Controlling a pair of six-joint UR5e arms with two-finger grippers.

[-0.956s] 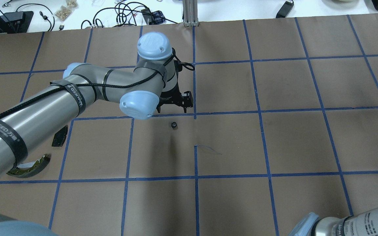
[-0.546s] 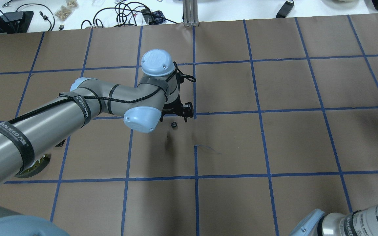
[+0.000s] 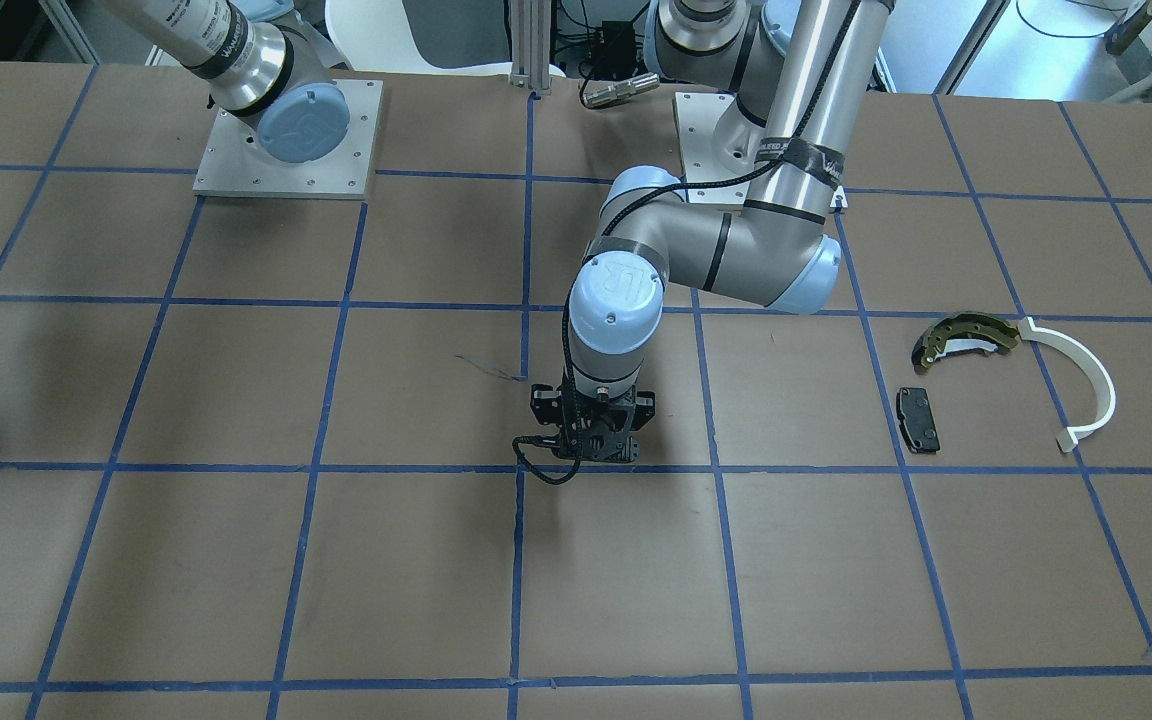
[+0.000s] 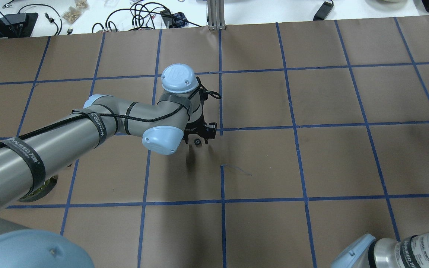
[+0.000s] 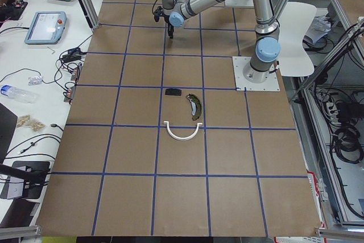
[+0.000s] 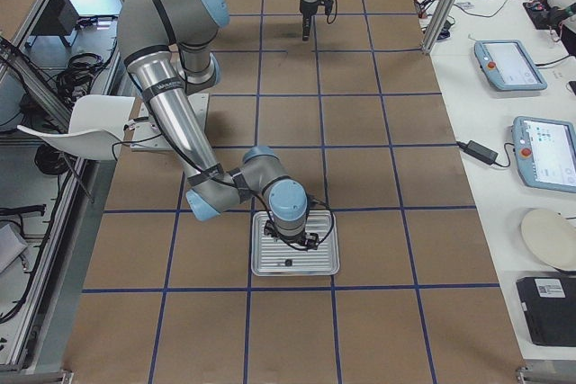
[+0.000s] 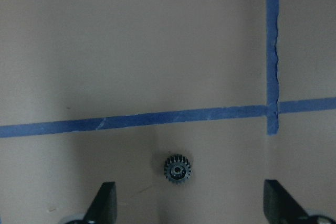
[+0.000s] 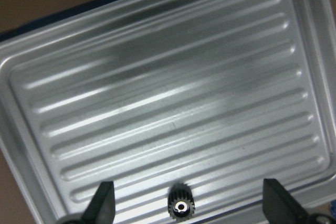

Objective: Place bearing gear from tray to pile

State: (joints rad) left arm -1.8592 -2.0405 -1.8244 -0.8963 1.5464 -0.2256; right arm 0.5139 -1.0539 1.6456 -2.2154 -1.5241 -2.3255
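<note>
So the left gripper (image 7: 191,204) hangs low over the table (image 7: 105,51) with its fingers spread wide and nothing in them. The bearing gear (image 7: 177,169) lies flat, bore up, under the gap between them, just shy of the blue tape line (image 7: 136,121) and well away from the pile (image 3: 966,338). Looks to me like the pickup is the step here, so go straight down with no sideways drift and get the pads level with the teeth before squeezing. Nudge a hair toward centre first, since the gear sits slightly off the midline in the wrist view (tiny round part, it'll skate or tip if one finger lands first). Close gently, then lift straight up. The right gripper (image 8: 191,201) is also wide open and empty above the tray (image 8: 173,103), with a second gear (image 8: 179,206) on the tray floor near its edge.
</note>
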